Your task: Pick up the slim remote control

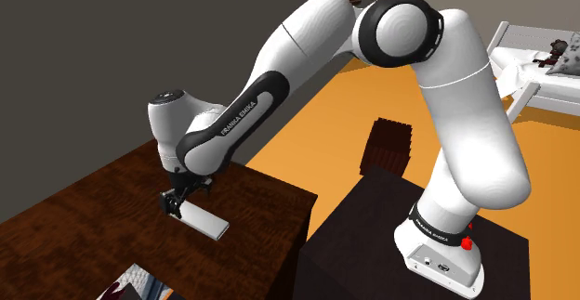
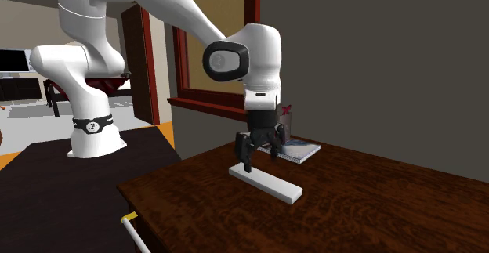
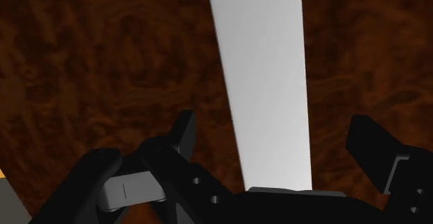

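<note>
gripper [image 3: 276, 138] spread open, straddling one end of the flat white remote [image 3: 264, 77] lying on the dark wood table [image 2: 376, 208]; i'd drop straight, centre it between the fingers, then pinch its long edges.

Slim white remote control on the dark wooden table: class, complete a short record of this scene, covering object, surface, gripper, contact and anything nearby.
object: slim white rectangular remote control, lying flat
surface: dark brown wooden table
gripper: black two-finger gripper, open, low over one end of the remote
contact: fingers either side of the remote, not touching it
nearby: flat grey book on the table beyond the gripper
</note>
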